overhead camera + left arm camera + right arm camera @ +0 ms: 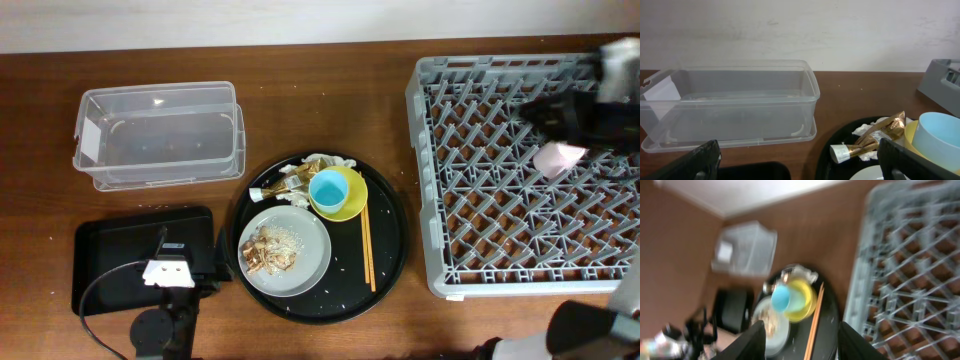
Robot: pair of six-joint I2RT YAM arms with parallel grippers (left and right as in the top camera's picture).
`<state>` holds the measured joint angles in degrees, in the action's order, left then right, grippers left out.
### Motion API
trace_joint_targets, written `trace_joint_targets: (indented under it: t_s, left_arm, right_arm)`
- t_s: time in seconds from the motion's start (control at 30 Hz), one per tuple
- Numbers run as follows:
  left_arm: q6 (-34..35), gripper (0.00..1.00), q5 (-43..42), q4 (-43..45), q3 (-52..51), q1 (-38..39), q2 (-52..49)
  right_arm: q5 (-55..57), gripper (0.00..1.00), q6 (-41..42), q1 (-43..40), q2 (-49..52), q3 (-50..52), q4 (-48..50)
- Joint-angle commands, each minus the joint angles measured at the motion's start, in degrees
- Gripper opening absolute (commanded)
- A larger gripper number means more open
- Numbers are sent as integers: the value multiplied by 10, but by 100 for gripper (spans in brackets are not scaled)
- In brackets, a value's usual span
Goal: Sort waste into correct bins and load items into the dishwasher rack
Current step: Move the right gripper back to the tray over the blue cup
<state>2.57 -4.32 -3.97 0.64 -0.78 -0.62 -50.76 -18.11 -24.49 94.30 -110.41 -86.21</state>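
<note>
The grey dishwasher rack [432,180] stands at the right, and the pink cup [556,158] lies in it. My right gripper [548,112] hovers over the rack high above the cup; its wrist view is blurred and shows the jaws [805,342] open and empty. The round black tray [392,260] carries the grey plate [310,262] with food scraps [268,250], the yellow bowl [352,205] with the blue cup [328,188] inside, the chopsticks [366,245], the gold wrapper [283,186] and napkins [322,160]. My left gripper [800,167] is open and empty over the flat black tray [110,250].
The clear tub [160,135] stands empty at the back left, also in the left wrist view [730,100]. Rice grains are scattered on the round tray. The left arm's cable loops over the flat black tray.
</note>
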Motion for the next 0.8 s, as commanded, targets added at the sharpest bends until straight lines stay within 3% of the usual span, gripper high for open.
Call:
trace_joint_targets:
  t_s: [0.0,0.17,0.23,0.27,0.3,0.47,0.5,0.57,0.6,0.63,0.67,0.73,0.77]
  left_arm:
    - [-9,100,-2,-4,-2,-3,3]
    - [-9,100,-2,-4,-2,-3,3]
    - [-9,100,-2,-4,-2,-3,3]
    - [-9,100,-2,-4,-2,-3,3]
    - [-9,100,-2,-4,-2,-3,3]
    - [-9,100,-2,-4,-2,-3,3]
    - [-9,99,-2,-4,-2,-3,3]
    - [-9,100,-2,-4,-2,-3,3]
    - [-9,100,-2,-4,-2,-3,3]
    - [-9,100,-2,-4,-2,-3,3]
    - [-9,100,-2,-4,-2,-3,3]
    - [-9,100,-2,-4,-2,-3,3]
    - [-9,100,-2,-4,-2,-3,3]
  right_arm:
    - [190,46,69,131,0,3,-1]
    - [335,49,148,309,18,3,30]
    - [371,70,156,370,28,3,48]
    - [380,94,156,398,35,3,59]
    - [379,98,156,422,41,3,71]
    - [379,100,156,497,84,3,114]
    - [380,84,154,508,96,3,120]
    - [392,63,155,520,122,3,126]
    - [397,59,155,524,137,3,128]
    - [396,60,157,526,154,3,129]
    - [394,75,165,527,170,3,131]
    - [389,77,184,527,196,3,134]
    - [380,85,184,527,207,3,135]
